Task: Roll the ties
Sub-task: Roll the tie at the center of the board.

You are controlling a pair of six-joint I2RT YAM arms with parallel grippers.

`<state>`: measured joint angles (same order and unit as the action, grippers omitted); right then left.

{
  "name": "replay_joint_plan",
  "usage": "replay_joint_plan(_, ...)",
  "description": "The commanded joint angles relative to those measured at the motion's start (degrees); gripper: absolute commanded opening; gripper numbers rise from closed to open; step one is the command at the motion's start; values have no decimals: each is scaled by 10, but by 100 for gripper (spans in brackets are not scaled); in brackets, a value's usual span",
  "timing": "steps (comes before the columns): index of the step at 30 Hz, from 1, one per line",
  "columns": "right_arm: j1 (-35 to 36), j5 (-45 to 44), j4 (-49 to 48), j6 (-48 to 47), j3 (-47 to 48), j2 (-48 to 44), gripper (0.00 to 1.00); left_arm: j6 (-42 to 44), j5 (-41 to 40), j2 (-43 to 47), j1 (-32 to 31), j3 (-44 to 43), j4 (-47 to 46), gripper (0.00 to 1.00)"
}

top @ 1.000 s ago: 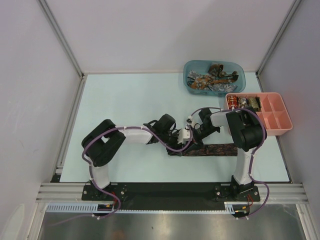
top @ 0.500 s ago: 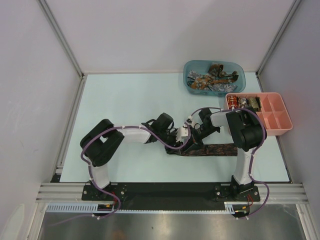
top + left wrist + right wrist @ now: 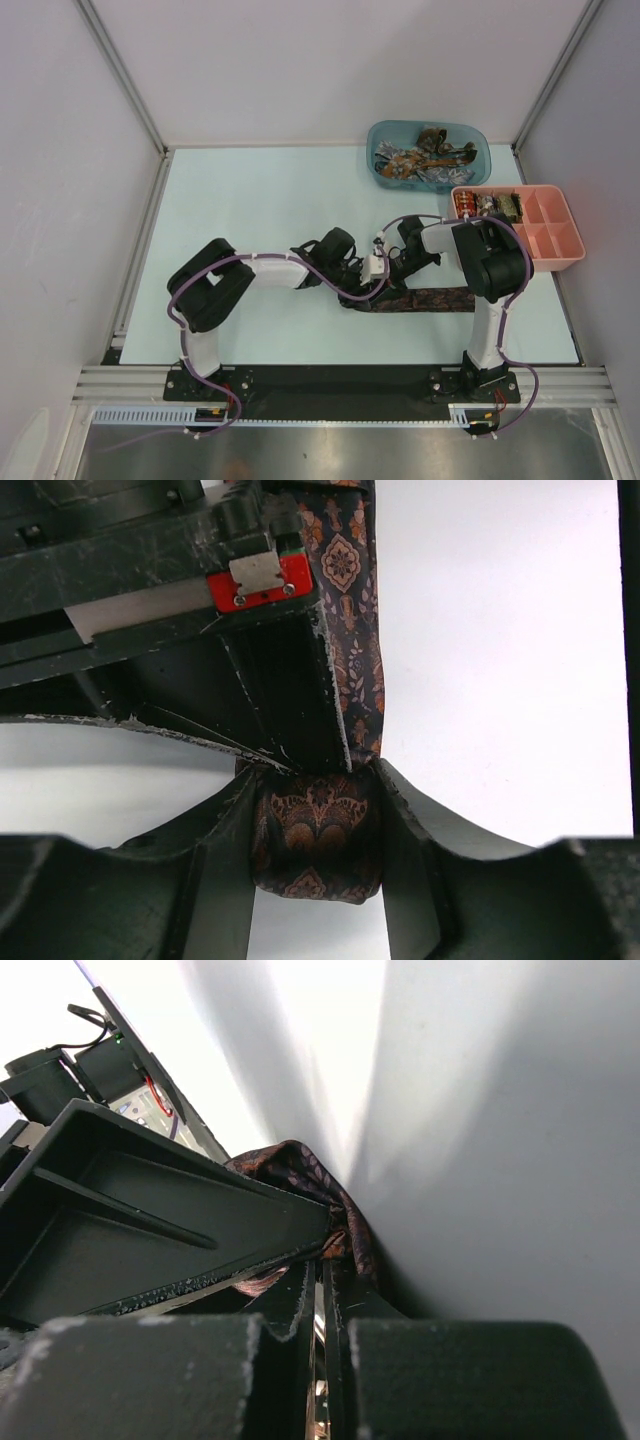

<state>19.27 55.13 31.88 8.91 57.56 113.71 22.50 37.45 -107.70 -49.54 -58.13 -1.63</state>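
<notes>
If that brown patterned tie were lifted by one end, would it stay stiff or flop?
Probably flop: the patterned tie lies flat on the table. Its rolled end, in the left end effector, looks soft and might unroll if released.

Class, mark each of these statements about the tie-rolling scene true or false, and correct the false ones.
1. The blue tub holds loose ties. True.
2. The pink tray stands at the left edge of the table. False: it stands at the right edge, just in front of the tub.
3. The left end effector has the rolled end of the patterned tie between its fingers. True.
4. The right end effector stands wide open. False: it is shut, pinching the tie.
5. The patterned tie is fully rolled. False: a long stretch lies flat on the table, running to the right.
</notes>
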Motion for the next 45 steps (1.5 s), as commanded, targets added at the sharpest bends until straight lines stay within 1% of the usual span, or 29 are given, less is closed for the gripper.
replay_joint_plan(1, 6, -73, -32, -19, -8, 17, 0, 19, -7, -26, -24, -5, 12, 47)
replay_joint_plan(5, 6, -55, -23, -19, 2, 1, 1, 53, -43, -30, -28, -6, 62, 42)
replay_joint_plan(6, 5, -45, -20, -17, 4, -8, 3, 58, -54, -31, -28, -8, 71, 41)
replay_joint_plan(7, 6, -42, -17, -17, 6, -35, 9, 64, -60, -32, -28, -10, 78, 40)
replay_joint_plan(9, 1, -34, 1, -20, 10, -61, 14, 69, -70, -39, -28, -16, 101, 37)
replay_joint_plan(10, -1, -32, 12, -28, 14, -83, 21, 75, -73, -40, -28, -18, 107, 37)
replay_joint_plan(12, -14, -30, 46, -38, 17, -100, 26, 78, -76, -44, -27, -16, 120, 35)
replay_joint_plan(13, -19, -29, 56, -48, 16, -107, 28, 80, -77, -44, -28, -16, 123, 34)
replay_joint_plan(15, -36, -23, 73, -52, 11, -120, 29, 80, -79, -47, -28, -15, 126, 32)
replay_joint_plan(16, -41, -20, 76, -54, 8, -125, 31, 79, -78, -49, -28, -16, 127, 32)
replay_joint_plan(18, -48, -10, 71, -50, -2, -128, 32, 76, -77, -55, -28, -22, 132, 32)
replay_joint_plan(19, -49, -5, 62, -42, -6, -132, 35, 76, -75, -55, -28, -23, 133, 32)
replay_joint_plan(20, -49, -2, 47, -11, -20, -135, 38, 73, -76, -55, -28, -23, 131, 31)
replay_joint_plan(21, -49, 2, 11, 2, -27, -142, 41, 70, -76, -56, -28, -24, 131, 31)
replay_joint_plan(22, -45, 3, -5, 16, -35, -145, 43, 69, -74, -56, -28, -25, 131, 32)
replay_joint_plan(29, -23, 14, -133, 92, -78, -133, 44, 61, -70, -65, -27, -30, 128, 32)
replay_joint_plan(35, -5, 18, -207, 135, -99, -138, 45, 60, -70, -61, -27, -26, 129, 33)
replay_joint_plan(37, 2, 14, -212, 131, -103, -140, 44, 62, -70, -60, -27, -23, 129, 32)
replay_joint_plan(39, 6, 9, -208, 125, -103, -133, 40, 62, -71, -59, -27, -23, 129, 32)
replay_joint_plan(40, 4, 9, -205, 123, -101, -131, 30, 62, -70, -60, -27, -23, 128, 33)
replay_joint_plan(42, -4, 0, -177, 97, -97, -126, 17, 62, -70, -59, -27, -23, 128, 33)
replay_joint_plan(43, -8, -2, -166, 85, -96, -123, 7, 62, -72, -59, -26, -22, 127, 33)
replay_joint_plan(45, -17, -5, -133, 58, -90, -115, 0, 62, -71, -57, -26, -20, 127, 33)
